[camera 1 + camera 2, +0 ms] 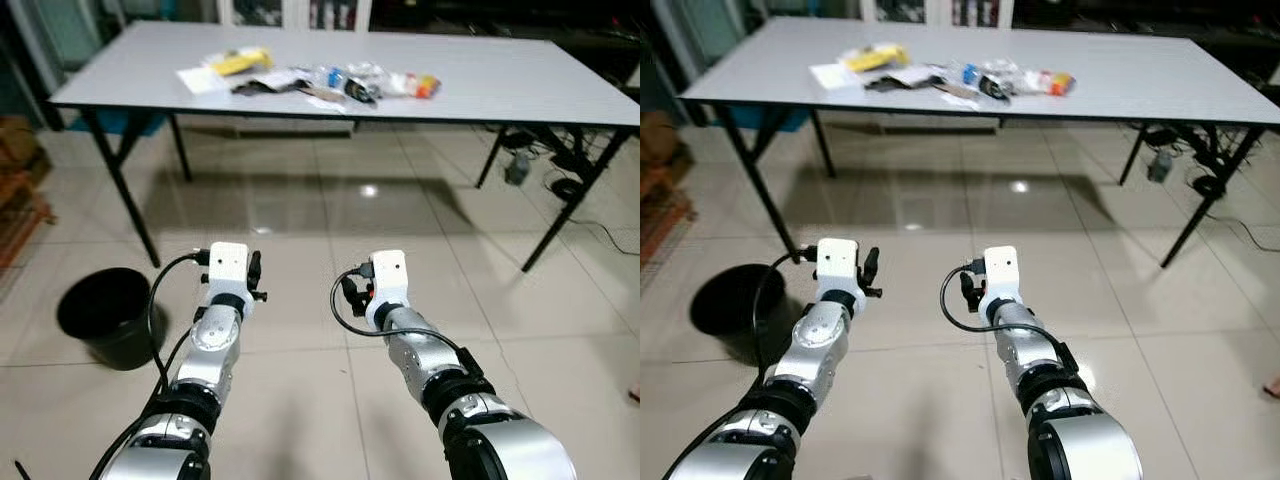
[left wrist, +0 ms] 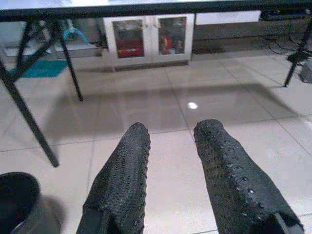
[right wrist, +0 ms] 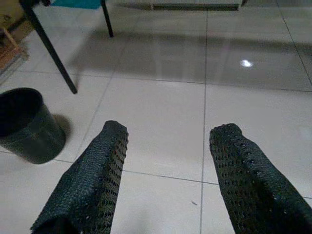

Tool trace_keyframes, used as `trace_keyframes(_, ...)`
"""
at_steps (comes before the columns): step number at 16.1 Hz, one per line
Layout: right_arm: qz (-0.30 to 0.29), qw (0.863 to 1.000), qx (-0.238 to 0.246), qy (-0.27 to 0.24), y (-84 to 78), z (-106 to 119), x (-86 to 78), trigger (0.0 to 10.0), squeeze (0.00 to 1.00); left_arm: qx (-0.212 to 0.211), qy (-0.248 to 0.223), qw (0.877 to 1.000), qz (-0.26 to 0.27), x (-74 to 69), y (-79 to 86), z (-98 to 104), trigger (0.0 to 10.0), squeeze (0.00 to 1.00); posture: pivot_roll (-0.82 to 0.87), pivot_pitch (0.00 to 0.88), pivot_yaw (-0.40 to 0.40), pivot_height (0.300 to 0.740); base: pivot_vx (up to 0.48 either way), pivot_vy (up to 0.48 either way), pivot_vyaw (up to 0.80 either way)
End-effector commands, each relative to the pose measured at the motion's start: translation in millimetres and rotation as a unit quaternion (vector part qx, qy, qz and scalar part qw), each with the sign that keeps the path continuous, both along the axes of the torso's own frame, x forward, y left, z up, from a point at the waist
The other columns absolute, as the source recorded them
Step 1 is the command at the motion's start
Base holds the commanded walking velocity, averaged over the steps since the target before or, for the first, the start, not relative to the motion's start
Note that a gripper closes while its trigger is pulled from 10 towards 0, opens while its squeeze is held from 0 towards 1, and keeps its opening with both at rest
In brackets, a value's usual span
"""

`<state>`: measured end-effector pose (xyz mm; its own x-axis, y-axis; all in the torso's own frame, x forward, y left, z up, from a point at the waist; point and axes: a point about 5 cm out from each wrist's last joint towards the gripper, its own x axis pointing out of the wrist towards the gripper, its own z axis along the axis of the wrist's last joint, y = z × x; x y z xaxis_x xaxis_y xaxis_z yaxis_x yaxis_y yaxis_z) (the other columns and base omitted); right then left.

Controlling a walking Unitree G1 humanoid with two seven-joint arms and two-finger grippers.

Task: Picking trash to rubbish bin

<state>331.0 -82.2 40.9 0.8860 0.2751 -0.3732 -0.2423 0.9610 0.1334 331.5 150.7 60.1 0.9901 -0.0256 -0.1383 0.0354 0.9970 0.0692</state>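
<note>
Several pieces of trash [image 1: 305, 82] lie in a loose pile on the grey table [image 1: 500, 85] ahead: wrappers, a yellow packet [image 1: 240, 62] and a crumpled bottle [image 1: 400, 82]. A black rubbish bin [image 1: 108, 316] stands on the tiled floor at my left, near a table leg. My left gripper [image 2: 170, 134] is held out in front of me over the floor, open and holding nothing. My right gripper [image 3: 168, 134] is beside it, also open and holding nothing. Both are well short of the table.
The table's black legs [image 1: 120, 185] stand at both ends, with cables and a device [image 1: 517, 168] on the floor under the right end. A white glass-door cabinet [image 2: 148, 41] stands behind the table. Wooden crates [image 1: 18, 190] sit at the far left.
</note>
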Motion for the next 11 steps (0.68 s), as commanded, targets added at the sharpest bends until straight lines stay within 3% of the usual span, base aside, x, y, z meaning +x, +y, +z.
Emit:
trace_keyframes(1,-0.006,1.000,-0.001,-0.004,-2.7,1.5,1.3,10.0,0.00,-0.002,-0.008,1.000,-0.003,0.7,-1.4,2.7,10.0,0.00,0.03,0.019,-0.025,0.737,0.000,0.000,0.00)
trace_keyframes(11,-0.006,1.000,-0.001,-0.002,-2.9,1.2,1.3,10.0,0.00,0.001,0.007,1.000,-0.001,0.5,-3.4,-0.6,10.0,0.00,0.03,0.034,-0.028,0.737,0.000,0.000,0.00)
